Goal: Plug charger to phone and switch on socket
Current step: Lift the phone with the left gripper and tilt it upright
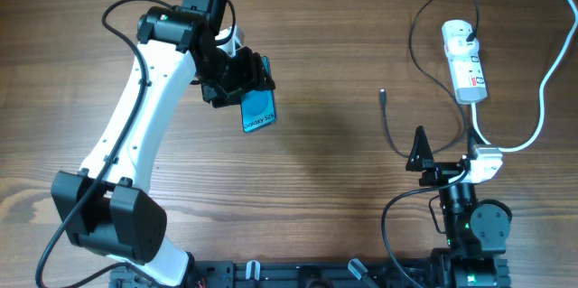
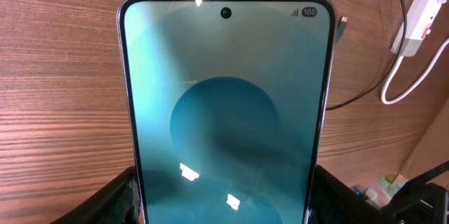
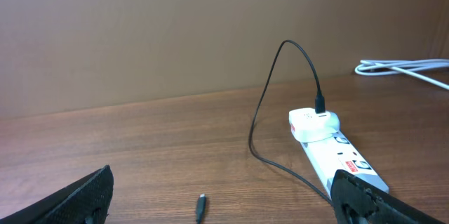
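My left gripper [image 1: 246, 88] is clenched on the phone [image 1: 260, 114] at about ten o'clock in the overhead view. My right gripper [image 1: 423, 154] sits at five o'clock with its jaws spread wide and nothing between them. The charger [image 1: 412, 49] runs from the socket [image 1: 463, 60] at two o'clock, its loose plug [image 1: 383, 95] lying on the table [image 1: 325, 189] at eleven o'clock from my right gripper; I judge the step in hand is bringing phone and plug together, so next I must pinch that plug behind its tip and line it up with the phone's port, which I cannot see.
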Available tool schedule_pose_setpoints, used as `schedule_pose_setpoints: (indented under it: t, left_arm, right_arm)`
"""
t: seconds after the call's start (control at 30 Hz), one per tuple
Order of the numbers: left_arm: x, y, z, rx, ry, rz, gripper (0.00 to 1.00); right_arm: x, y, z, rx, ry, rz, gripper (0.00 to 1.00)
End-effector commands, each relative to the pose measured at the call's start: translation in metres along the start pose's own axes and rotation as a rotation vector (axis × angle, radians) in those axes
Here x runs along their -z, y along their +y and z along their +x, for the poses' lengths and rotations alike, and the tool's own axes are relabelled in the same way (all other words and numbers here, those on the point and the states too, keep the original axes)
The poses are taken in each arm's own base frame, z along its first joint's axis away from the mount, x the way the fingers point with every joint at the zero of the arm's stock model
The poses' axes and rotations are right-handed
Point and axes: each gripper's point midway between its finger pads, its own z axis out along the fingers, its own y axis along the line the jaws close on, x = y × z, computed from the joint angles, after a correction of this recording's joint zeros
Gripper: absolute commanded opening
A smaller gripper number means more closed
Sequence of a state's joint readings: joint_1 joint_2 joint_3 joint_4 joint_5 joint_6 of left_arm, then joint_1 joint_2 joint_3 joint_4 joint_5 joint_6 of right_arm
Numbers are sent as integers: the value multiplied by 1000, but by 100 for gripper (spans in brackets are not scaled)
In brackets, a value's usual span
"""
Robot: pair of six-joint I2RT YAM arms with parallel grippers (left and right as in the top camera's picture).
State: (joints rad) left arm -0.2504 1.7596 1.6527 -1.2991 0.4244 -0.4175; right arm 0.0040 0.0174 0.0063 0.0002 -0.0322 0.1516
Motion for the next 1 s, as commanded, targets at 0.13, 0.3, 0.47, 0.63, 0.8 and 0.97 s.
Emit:
schedule_pose_setpoints:
  t: [0.13,0.3,0.47,0.63,0.8,0.97]
  left_arm:
    - [6,-23,19,40,33,40,60]
    - [9,-33,45,81,164,114,59]
    - [17,-55,65,110,277,242,55]
    - [18,-57,67,113,289,255,55]
    - [18,-56,68,117,293,252,55]
    - [19,-58,69,117,298,262,53]
  right_arm:
    - [1,0,-3,18,-16,3,100]
    - [1,0,-3,19,-16,3,100]
    - [1,0,-3,19,-16,3,100]
    - [1,0,-3,19,-16,3,100]
    - [1,0,-3,19,-16,3,100]
    - [1,0,-3,19,-16,3,100]
